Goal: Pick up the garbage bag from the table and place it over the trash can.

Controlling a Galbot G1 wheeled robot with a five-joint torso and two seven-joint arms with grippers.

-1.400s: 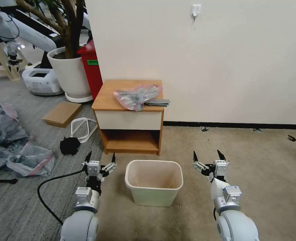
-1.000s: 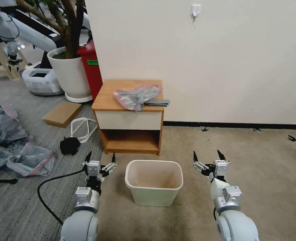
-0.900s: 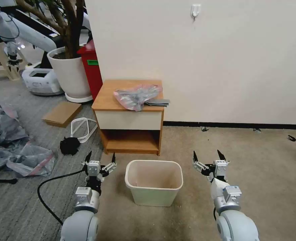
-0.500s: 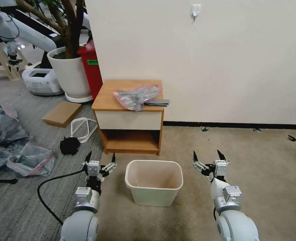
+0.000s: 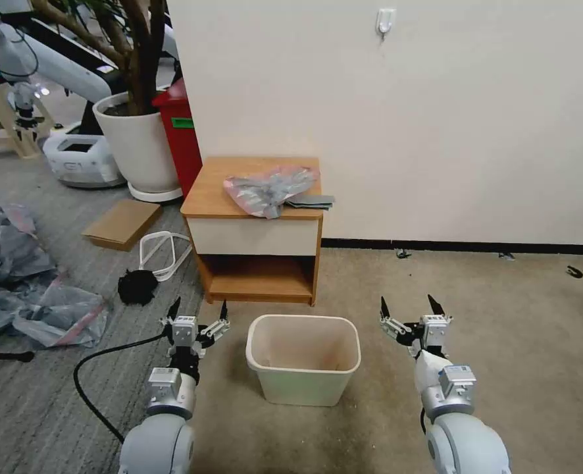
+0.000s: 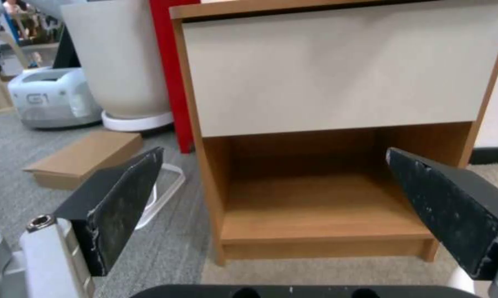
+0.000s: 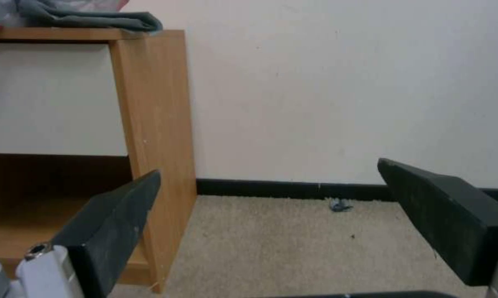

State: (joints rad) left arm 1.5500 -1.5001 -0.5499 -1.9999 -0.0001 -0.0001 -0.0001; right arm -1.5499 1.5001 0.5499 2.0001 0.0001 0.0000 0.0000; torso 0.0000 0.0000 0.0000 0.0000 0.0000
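Note:
The garbage bag [image 5: 268, 187], crinkled grey plastic with pink-red edges, lies on top of the table [image 5: 216, 187], a wooden nightstand against the wall. The cream trash can [image 5: 303, 359] stands on the carpet in front of the table. My left gripper [image 5: 198, 309] hangs open just left of the can, low and pointing at the table's open shelf [image 6: 315, 207]. My right gripper [image 5: 408, 306] hangs open to the right of the can, facing the table's right side [image 7: 157, 124] and the wall. Nothing is between either pair of fingers. A grey edge of the garbage bag [image 7: 83, 18] shows on the tabletop.
A folded grey item [image 5: 311, 201] lies beside the bag on the table. A big white plant pot [image 5: 140, 145] and red bin [image 5: 181, 135] stand left of it. On the floor at left are cardboard [image 5: 122, 224], a white loop [image 5: 163, 253], a black lump [image 5: 137, 288], a cable [image 5: 97, 382] and heaped bags [image 5: 28, 283].

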